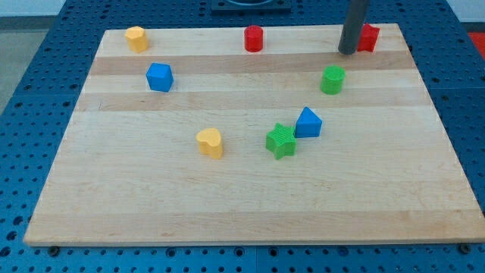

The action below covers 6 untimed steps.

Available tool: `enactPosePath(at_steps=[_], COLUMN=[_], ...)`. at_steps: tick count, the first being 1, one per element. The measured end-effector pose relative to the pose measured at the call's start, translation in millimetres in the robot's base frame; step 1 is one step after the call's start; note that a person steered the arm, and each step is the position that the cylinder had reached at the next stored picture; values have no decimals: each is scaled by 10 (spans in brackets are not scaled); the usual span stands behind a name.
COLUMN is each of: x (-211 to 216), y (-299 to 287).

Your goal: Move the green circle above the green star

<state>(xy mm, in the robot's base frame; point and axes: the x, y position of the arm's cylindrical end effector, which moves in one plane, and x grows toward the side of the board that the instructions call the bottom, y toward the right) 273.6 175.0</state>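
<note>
Item: green circle, a short, squat round block standing on the wooden table in the view's upper right quarter, apart from every neighbour. Reference item: green star, lower and toward the view's left of the circle, near the table's middle, with a blue block of peaked, roughly triangular form touching or just beside its right side. Tool: a dark rod with no pincer fitted, so no open or closed state applies and nothing is held; the tip rests near the table's top edge, just above and slightly right of the circle, with a red block close behind the rod and partly hidden by it. Handling, as judged: the circle looks light, rigid and smooth-sided, likely to slide readily on the plain wood and to roll off a contact that lands off-centre; it does not look fragile. Contact point, as judged: its right flank, pressed squarely toward the view's left, since the block already sits higher than the star and mainly needs carrying leftward until it stands over it. Other stock: red cylinder at top centre, yellow block at top left, blue cube-like block at left, yellow heart-like block left of the star.
</note>
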Motion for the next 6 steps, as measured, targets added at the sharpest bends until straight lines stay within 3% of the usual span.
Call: enactPosePath(at_steps=[4, 6], x=[784, 1016], y=[-115, -621])
